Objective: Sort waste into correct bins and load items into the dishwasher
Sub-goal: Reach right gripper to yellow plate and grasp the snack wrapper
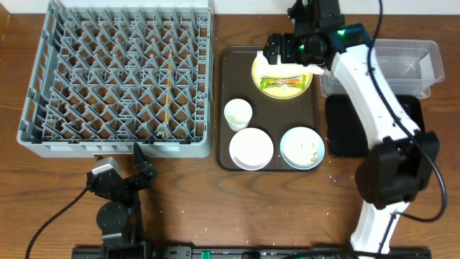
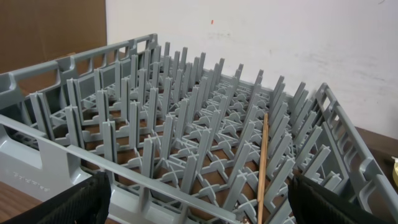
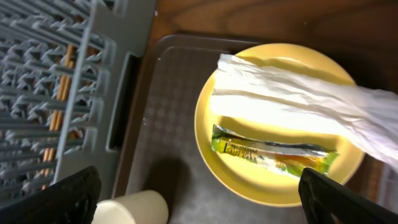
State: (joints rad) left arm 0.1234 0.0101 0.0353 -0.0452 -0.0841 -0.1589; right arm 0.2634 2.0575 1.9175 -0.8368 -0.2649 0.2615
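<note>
The round yellow plate [image 1: 282,78] sits at the back of the brown tray [image 1: 228,86]. The green-and-orange wrapper [image 1: 282,83] lies on it, next to a crumpled white sheet [image 3: 298,93]. My right gripper [image 1: 286,52] hovers open and empty above the plate's far edge. In the right wrist view [image 3: 205,208] the wrapper [image 3: 273,152] and plate [image 3: 249,180] lie between its fingers. The white cup [image 1: 238,113], white bowl [image 1: 251,147] and light blue bowl [image 1: 302,147] holding rice-like scraps stand on the tray. My left gripper [image 1: 141,167] is open, low before the grey rack [image 1: 43,137].
The clear tub [image 1: 424,57] stands at the back right with the black tray [image 1: 345,129] in front of it. A wooden stick [image 1: 167,93] lies among the rack's pegs and shows in the left wrist view [image 2: 263,168]. My right arm spans the black tray.
</note>
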